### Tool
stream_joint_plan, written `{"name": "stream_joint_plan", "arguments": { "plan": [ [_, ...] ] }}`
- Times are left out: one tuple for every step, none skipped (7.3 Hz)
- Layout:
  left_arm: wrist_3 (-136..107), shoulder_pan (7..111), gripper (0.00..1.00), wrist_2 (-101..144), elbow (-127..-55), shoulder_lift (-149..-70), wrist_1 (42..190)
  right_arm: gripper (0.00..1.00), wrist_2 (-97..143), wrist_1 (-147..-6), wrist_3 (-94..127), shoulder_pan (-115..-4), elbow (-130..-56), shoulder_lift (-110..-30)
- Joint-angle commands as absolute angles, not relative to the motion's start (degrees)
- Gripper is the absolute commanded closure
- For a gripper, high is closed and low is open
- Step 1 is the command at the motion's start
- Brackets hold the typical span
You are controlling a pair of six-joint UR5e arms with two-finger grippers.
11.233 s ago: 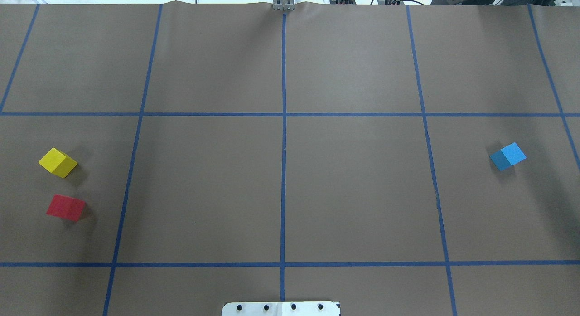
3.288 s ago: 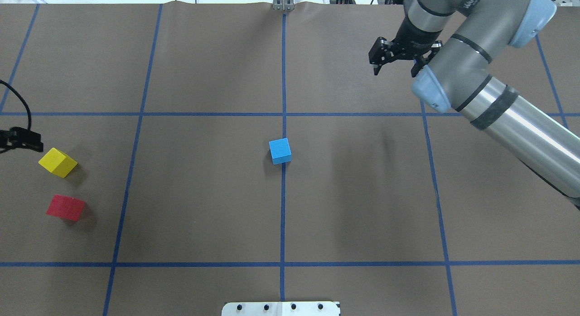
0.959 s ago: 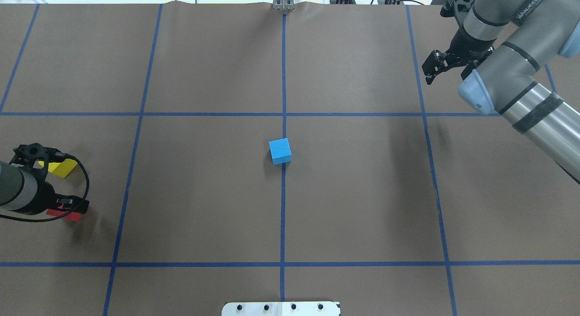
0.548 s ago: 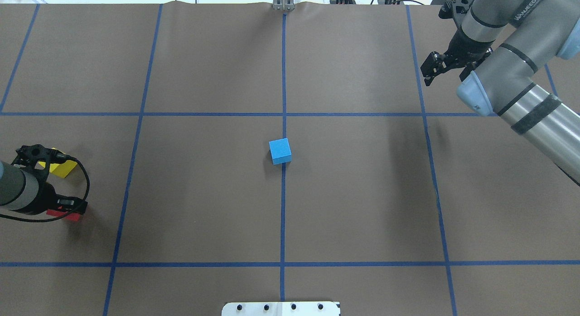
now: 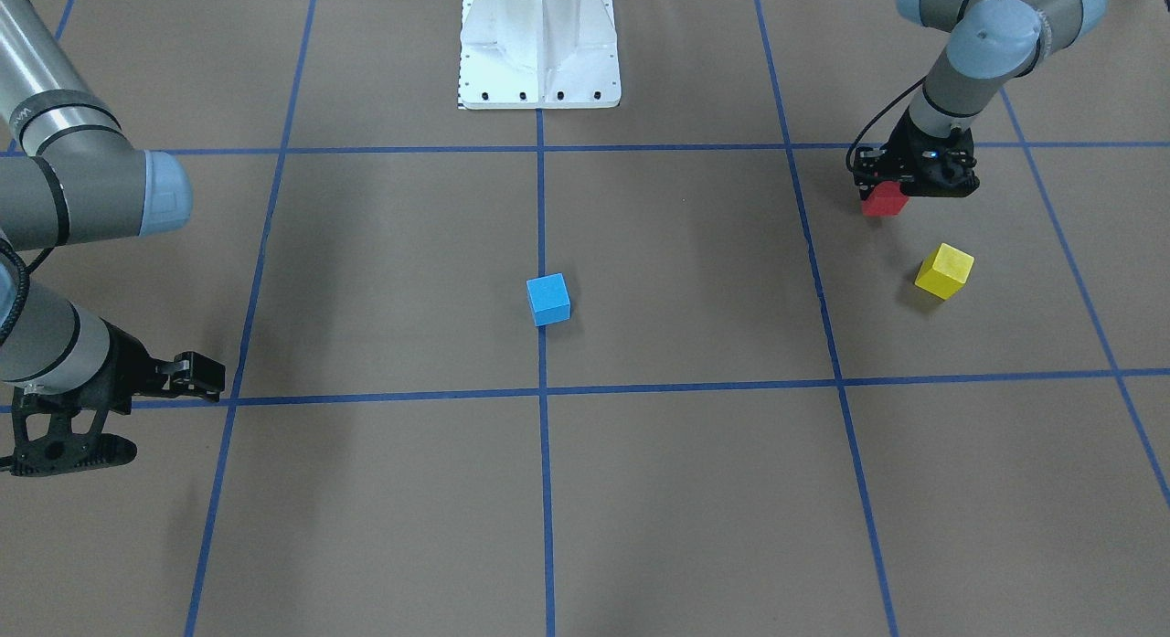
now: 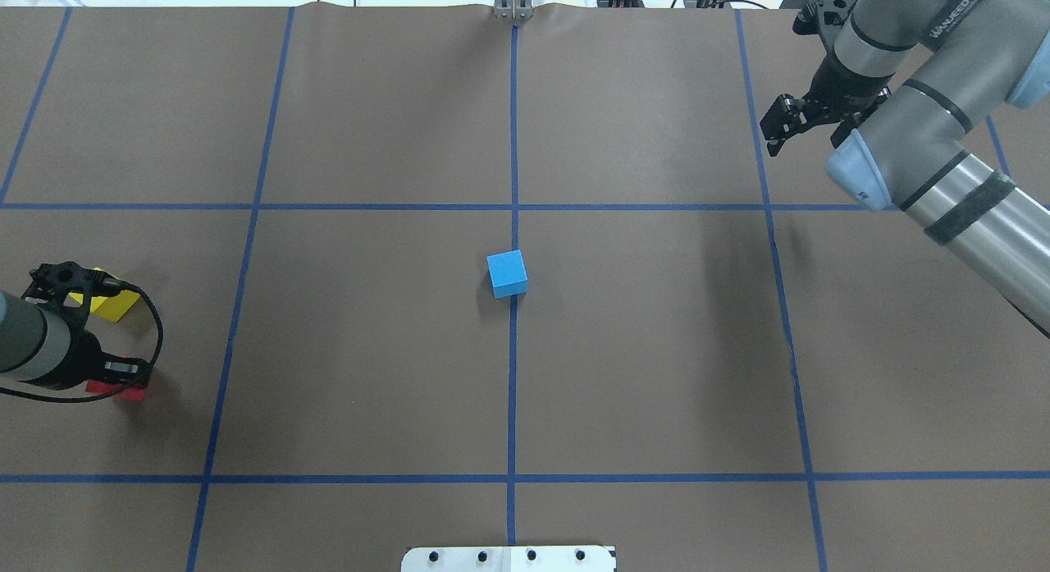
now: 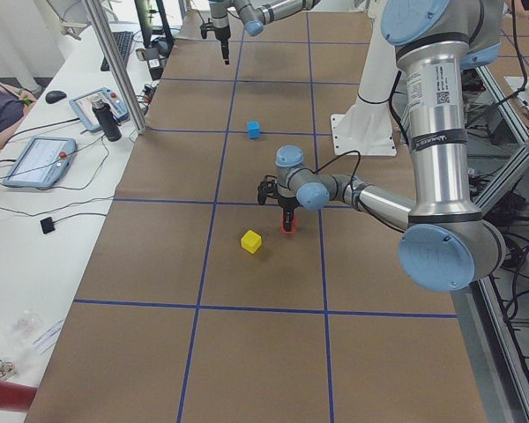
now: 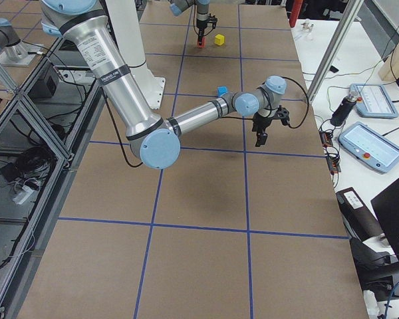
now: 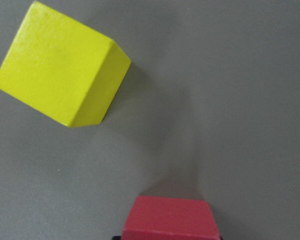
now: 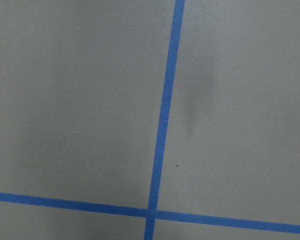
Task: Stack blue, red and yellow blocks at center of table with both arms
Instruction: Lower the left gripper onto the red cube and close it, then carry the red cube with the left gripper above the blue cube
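Brown tabletop [image 6: 369, 350] gridded with blue tape carries everything. Reaching over its far right part, the right arm [image 6: 943, 178] holds its gripper [image 6: 804, 125] above bare surface, fingers spread wide and holding nothing. The left arm [image 5: 969, 61] bends down at the left end, and its gripper [image 5: 900, 191] is lowered straight onto the red block [image 5: 883, 203], which sits on the tabletop; the fingers have closed on it. A white pedestal [image 5: 539, 43] stands at the near edge on the middle line. The blue block [image 6: 507, 273] rests alone at the centre, on the middle tape line. The yellow block [image 5: 944, 270] lies near the red one, slightly farther out, not touching.
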State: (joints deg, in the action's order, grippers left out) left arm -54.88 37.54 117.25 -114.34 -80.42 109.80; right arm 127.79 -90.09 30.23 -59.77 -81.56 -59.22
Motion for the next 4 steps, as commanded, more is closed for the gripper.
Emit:
{"name": "stream_joint_plan", "arguments": {
  "plan": [
    [-54.93,39.55,1.0,121.03,-120.39,-91.05,90.48,0.0,127.88,-90.09,30.23,-59.77,-81.56,-59.15],
    [-54.93,39.64,1.0,120.85,-119.8,-104.89,74.6,0.0,127.79,-90.09,30.06,-59.77,-81.56,-59.24],
    [-55.54,39.55,1.0,120.85,-116.14,-119.82,61.48,0.0,127.88,-90.09,29.62,-59.85,-81.56,-59.5],
    [-57.46,39.38,1.0,121.11,-110.1,-130.15,57.0,0.0,127.79,-90.09,29.53,-59.94,-81.56,-59.68]
  ]
}}
